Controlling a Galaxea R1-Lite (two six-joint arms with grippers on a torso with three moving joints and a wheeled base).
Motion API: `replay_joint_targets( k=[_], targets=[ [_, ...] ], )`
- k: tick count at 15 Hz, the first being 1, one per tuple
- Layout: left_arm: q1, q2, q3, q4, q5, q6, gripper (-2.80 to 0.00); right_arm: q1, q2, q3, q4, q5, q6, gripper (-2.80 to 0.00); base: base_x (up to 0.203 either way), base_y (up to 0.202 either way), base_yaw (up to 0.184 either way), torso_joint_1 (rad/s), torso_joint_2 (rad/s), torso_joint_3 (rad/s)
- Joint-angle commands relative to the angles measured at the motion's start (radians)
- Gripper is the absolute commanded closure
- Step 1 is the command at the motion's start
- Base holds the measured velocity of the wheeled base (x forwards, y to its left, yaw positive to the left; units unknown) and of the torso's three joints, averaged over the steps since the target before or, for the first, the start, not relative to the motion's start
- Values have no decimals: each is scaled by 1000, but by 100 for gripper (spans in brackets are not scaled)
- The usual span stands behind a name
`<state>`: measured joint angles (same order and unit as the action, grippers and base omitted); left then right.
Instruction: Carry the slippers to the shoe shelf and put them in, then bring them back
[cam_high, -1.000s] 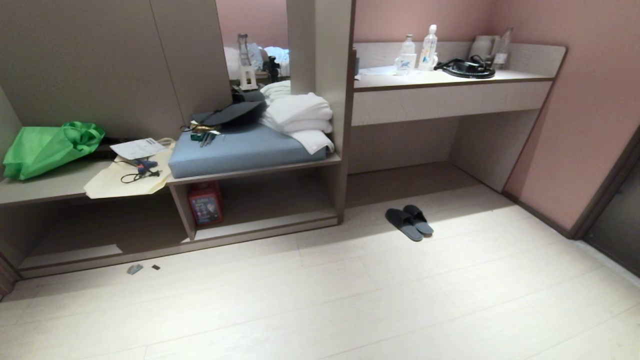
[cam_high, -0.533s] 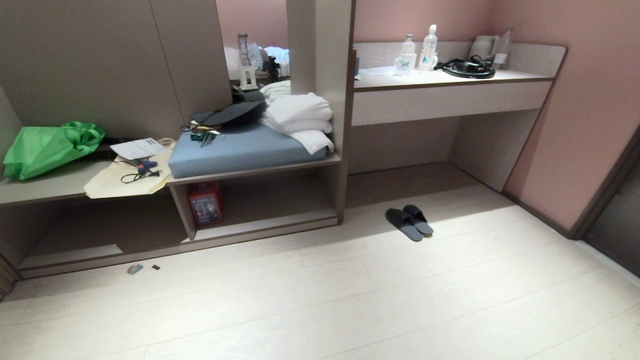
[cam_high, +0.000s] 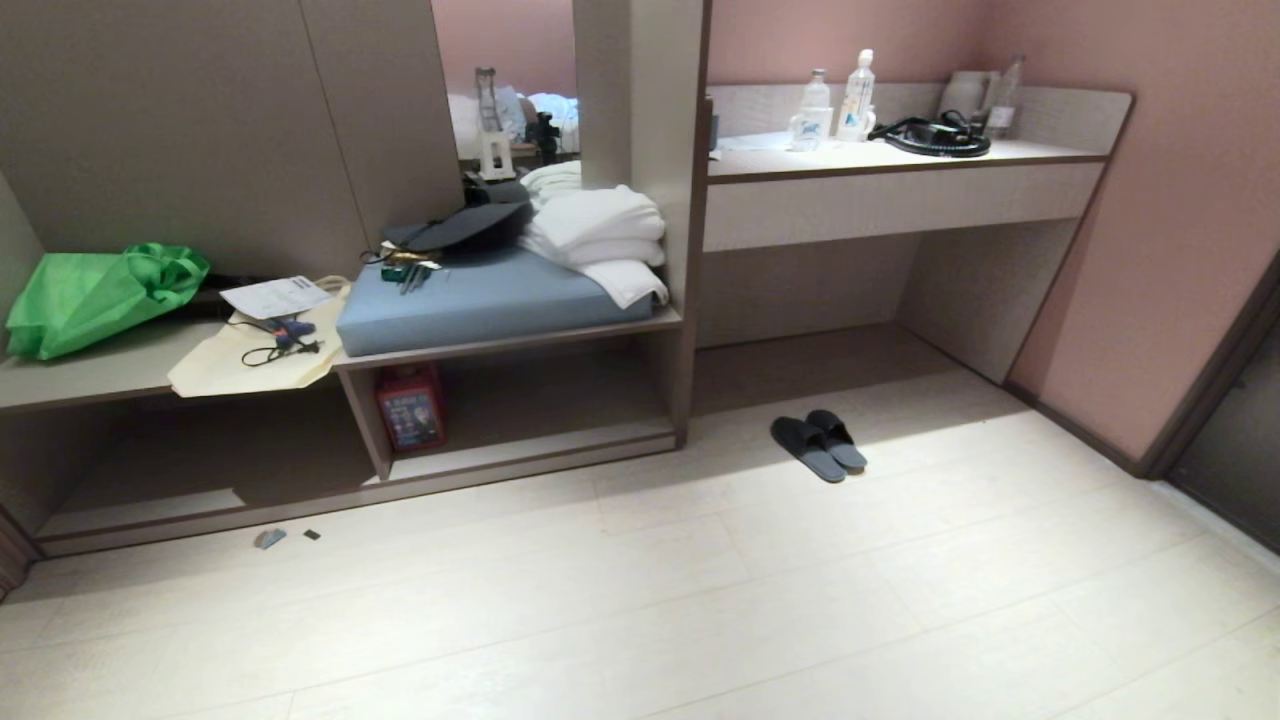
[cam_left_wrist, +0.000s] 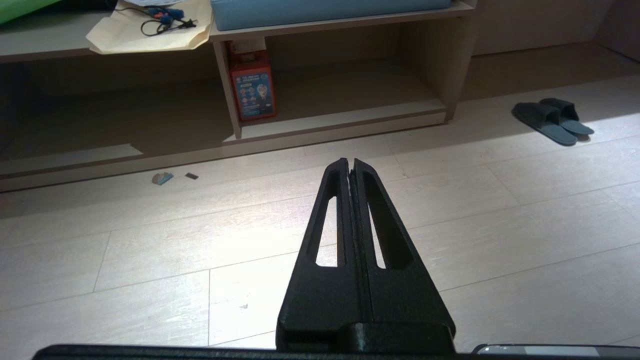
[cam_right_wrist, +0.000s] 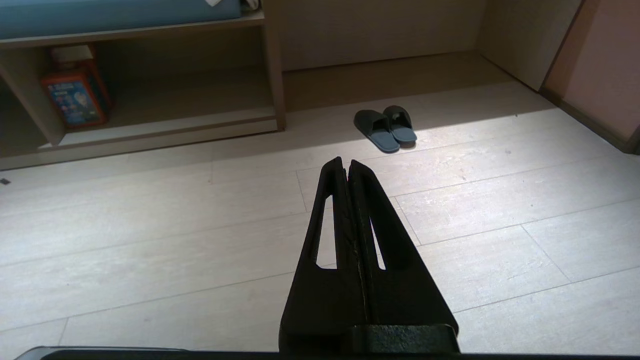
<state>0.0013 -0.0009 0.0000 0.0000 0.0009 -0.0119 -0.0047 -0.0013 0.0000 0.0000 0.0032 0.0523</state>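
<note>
The slippers, a dark grey-blue pair, lie side by side on the pale floor just right of the built-in unit; both wrist views show the slippers too. The shoe shelf is the low cubby under the blue cushion, with a pale bottom board. My left gripper is shut and empty above bare floor, well short of the shelf. Also shut and empty, my right gripper hangs over the floor some way short of the slippers. Neither arm shows in the head view.
A red box stands at the cubby's left end. On the bench above lie a blue cushion, white towels, a cream bag and a green bag. A desk counter with bottles stands right. Small scraps lie on the floor.
</note>
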Motion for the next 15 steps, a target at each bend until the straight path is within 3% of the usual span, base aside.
replay_joint_targets(
  k=[1, 15],
  targets=[
    [0, 1, 0, 2, 1, 0, 0, 0, 0, 0, 0, -2, 0, 0, 0, 0, 0, 0, 0, 0],
    [0, 1, 0, 0, 1, 0, 0, 0, 1, 0, -2, -2, -2, 0, 0, 0, 0, 0, 0, 0]
  ],
)
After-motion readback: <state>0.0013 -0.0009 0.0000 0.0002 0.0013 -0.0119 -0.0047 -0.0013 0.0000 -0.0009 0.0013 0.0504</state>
